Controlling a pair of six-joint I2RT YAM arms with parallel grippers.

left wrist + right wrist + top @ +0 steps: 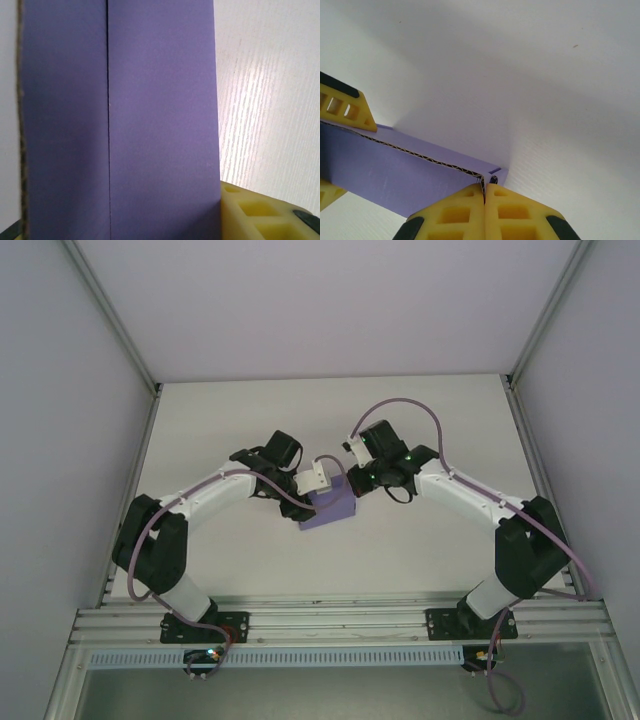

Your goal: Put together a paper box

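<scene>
The paper box (330, 510) is a lilac-purple card box lying on the white table between the two arms. My left gripper (318, 480) comes in from the left and is part open across the box. In the left wrist view the box's purple face (150, 125) stands between the jaws, and one yellow finger (260, 215) is at its right side. In the right wrist view my right gripper (485, 187) is shut on a thin corrugated card edge at the corner of the box (395, 170). The left gripper's yellow fingers (345, 107) straddle the box's far end there.
The white table (430, 420) is bounded by grey enclosure walls at the left, right and back. An aluminium rail (340, 620) carrying both arm bases runs along the near edge. Cables loop over both arms.
</scene>
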